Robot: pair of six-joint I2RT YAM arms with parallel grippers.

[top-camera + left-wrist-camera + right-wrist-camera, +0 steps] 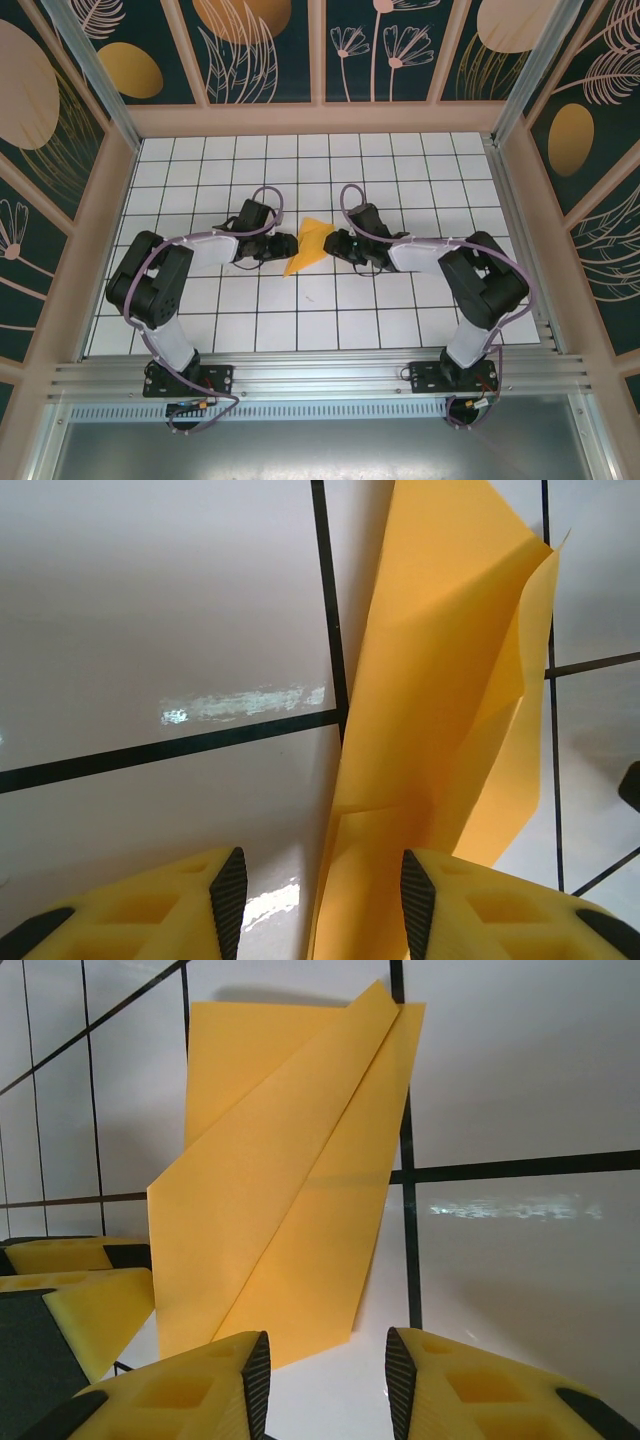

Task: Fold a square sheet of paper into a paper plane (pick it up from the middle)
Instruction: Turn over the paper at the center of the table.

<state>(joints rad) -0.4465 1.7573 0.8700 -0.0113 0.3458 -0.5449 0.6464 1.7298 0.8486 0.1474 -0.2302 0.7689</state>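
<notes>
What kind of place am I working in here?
Probably an enclosed robot test booth: a white tiled tabletop, plant-patterned wall panels around it, and an aluminium rail at the near edge.

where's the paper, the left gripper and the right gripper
paper point(308, 245): top view, middle of the folded sheet
left gripper point(322, 900): left wrist view, midway between its fingertips
right gripper point(326, 1380): right wrist view, midway between its fingertips

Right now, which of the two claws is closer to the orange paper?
Left, slightly. The left gripper has one end of the paper between its open fingers; the right gripper faces it from the opposite side, the edge just ahead of its fingertips.
</notes>
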